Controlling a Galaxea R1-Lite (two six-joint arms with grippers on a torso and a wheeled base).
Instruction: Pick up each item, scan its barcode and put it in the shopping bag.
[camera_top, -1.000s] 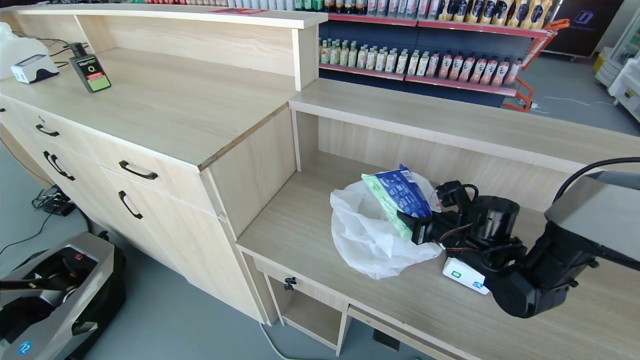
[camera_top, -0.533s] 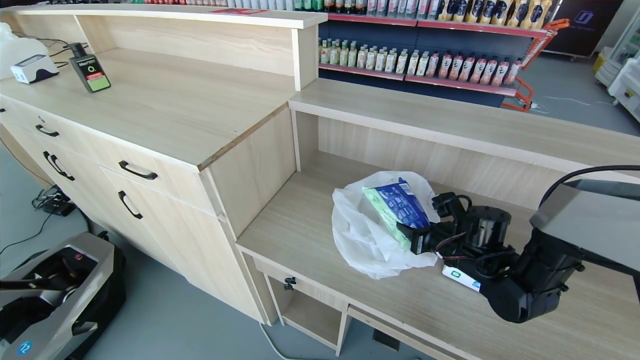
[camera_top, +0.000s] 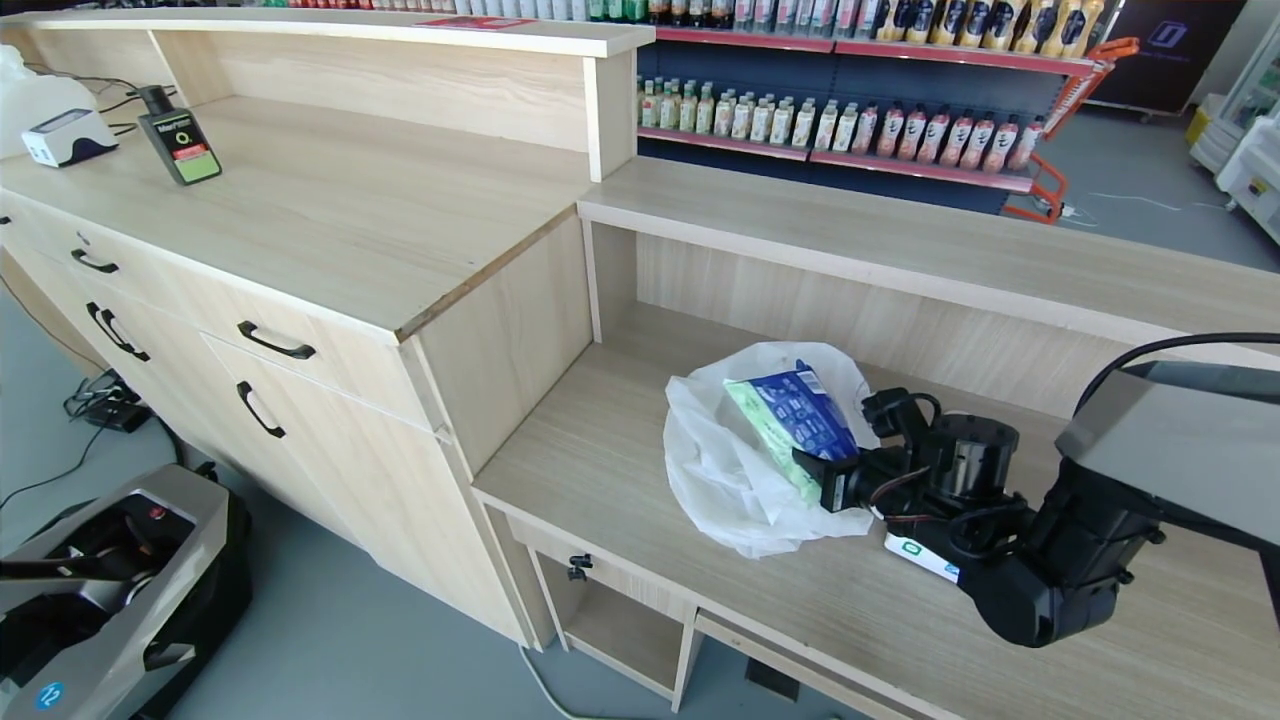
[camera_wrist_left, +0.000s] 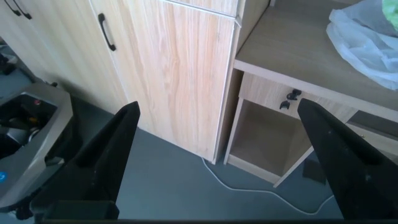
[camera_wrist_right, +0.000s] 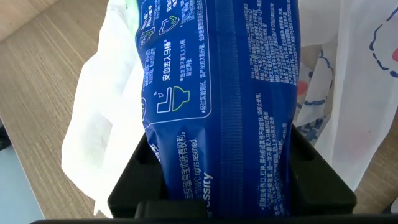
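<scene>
On the lower counter lies a white plastic shopping bag (camera_top: 735, 480), its mouth facing my right arm. My right gripper (camera_top: 815, 470) is shut on a blue and green packet (camera_top: 795, 415) and holds it over the bag's opening, tilted up toward the back wall. The packet (camera_wrist_right: 224, 93) runs out from between the black fingers (camera_wrist_right: 140, 180) with the bag (camera_wrist_right: 106, 112) beneath it. My left gripper (camera_wrist_left: 217, 162) hangs open well above the floor in front of the counter, nothing between its fingers.
A small white box (camera_top: 925, 557) lies on the lower counter under my right wrist. A scanner (camera_top: 180, 135) and a white device (camera_top: 65, 135) stand far left on the upper counter. Cabinet doors (camera_wrist_left: 180, 74) and an open cubby (camera_wrist_left: 267, 143) are near the left gripper.
My right gripper has lowered the packet toward the bag's opening and drawn slightly forward over the last second. Little shift in the last half second. The left arm is still.
</scene>
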